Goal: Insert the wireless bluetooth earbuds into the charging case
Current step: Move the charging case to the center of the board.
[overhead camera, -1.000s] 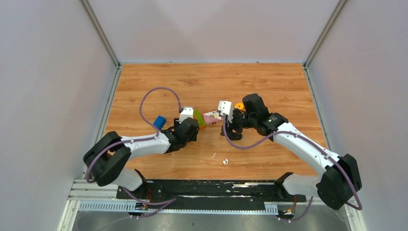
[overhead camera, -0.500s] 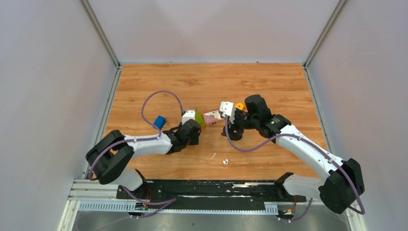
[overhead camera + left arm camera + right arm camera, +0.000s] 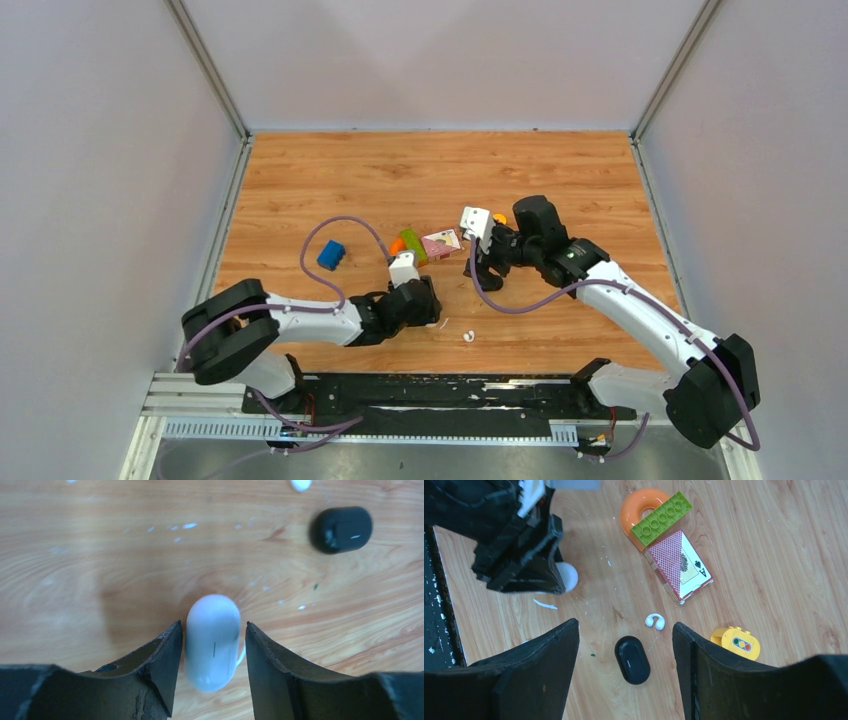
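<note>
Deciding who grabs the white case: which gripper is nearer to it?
Left. The left gripper straddles the white case; the right gripper hovers apart, above the black case.

1. On the card pack (image 3: 680,565), seen from my right wrist, a black letter "A" stands in the white corner with a small black spade beside it. A larger dark emblem sits mid-face, too fine for me to read. The rest is a red pattern without words.
2. The yellow brick (image 3: 735,643) carries a traffic-light sign: a dark strip with a red, a yellow and a green dot in a row.
3. The white case (image 3: 212,640) shows only a short, thin dark line, with no letters.
4. The black case (image 3: 632,659) shows only a short pale dash and no brand.
5. From the top view I can read nothing.
</note>
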